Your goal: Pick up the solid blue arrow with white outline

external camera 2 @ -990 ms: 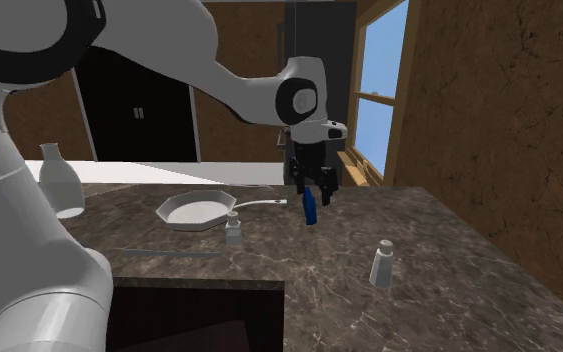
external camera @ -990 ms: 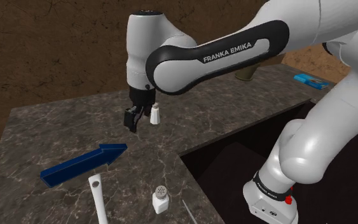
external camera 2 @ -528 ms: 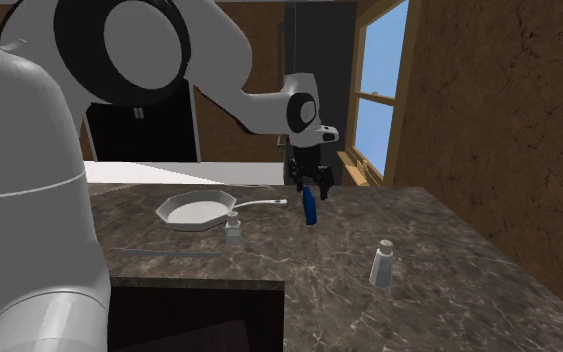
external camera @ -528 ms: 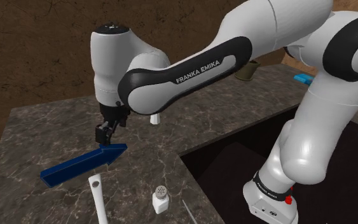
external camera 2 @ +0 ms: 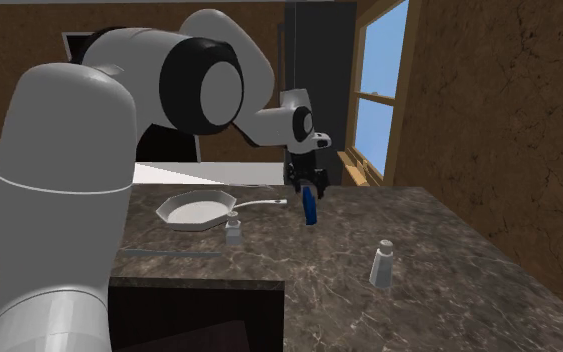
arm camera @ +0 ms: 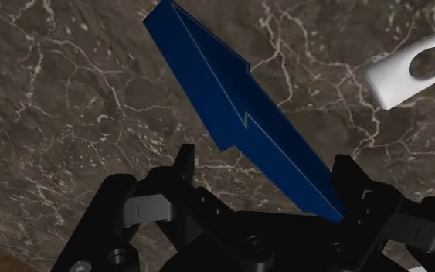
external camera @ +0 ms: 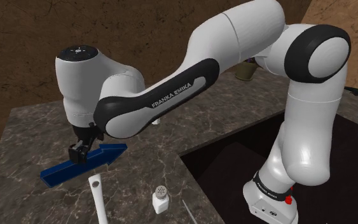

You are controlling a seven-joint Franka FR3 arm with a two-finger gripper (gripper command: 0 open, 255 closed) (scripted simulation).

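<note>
The black gripper [external camera: 79,151] is being moved toward 8 o'clock over the flat dark-blue arrow [external camera: 56,172]. Its fingers [arm camera: 183,164] are being held apart astride the shaft, so closing is being readied.

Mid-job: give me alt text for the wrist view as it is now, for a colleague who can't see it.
The open black gripper straddles the shaft of a dark blue arrow lying on the dark marbled countertop, arrowhead pointing away from it. A white handle end with a hole lies beside the arrow.
</note>
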